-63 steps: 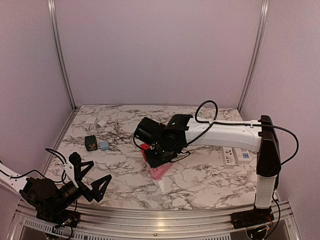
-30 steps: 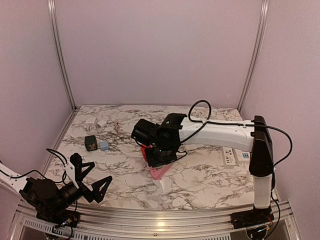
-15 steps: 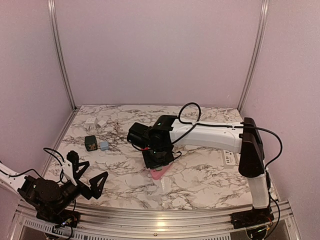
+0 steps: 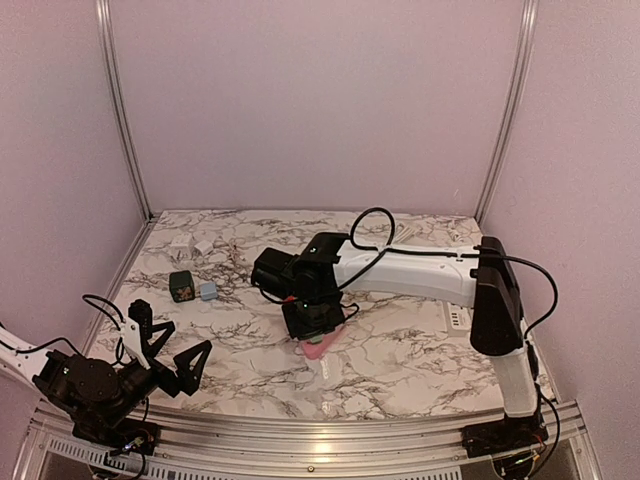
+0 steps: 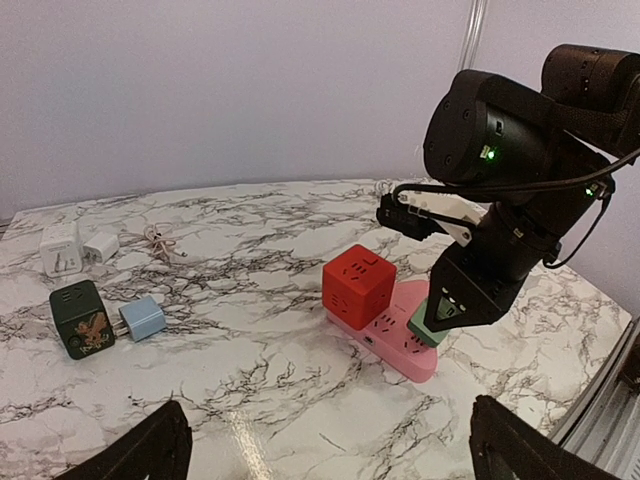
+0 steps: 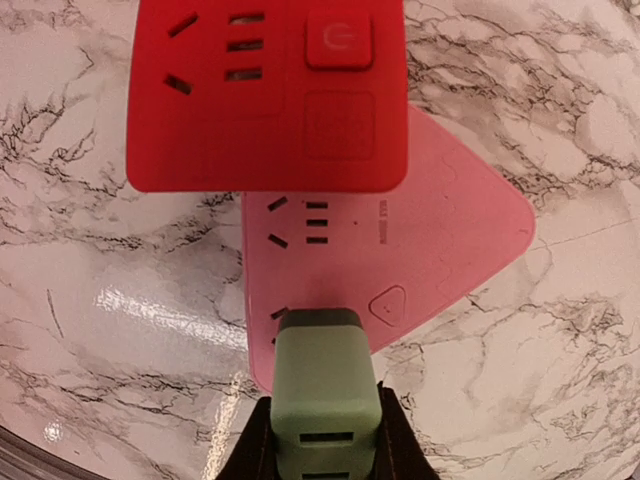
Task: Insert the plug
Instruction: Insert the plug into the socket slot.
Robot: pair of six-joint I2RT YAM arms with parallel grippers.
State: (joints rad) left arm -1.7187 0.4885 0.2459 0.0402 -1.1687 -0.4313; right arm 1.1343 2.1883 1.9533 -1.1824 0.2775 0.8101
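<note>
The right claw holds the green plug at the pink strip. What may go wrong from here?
1. In the wrist view the green plug in the right claw hides the spot where it meets the pink strip. If it is misaligned, a push may shift or tip the strip.
2. The red cube stands close by, so the claw might bump it.

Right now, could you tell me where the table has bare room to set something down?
Bare marble lies between the blue adapter and the red cube socket, and along the near edge before the pink power strip. It is crowded at the strip, where the right fingers hold the green plug.
</note>
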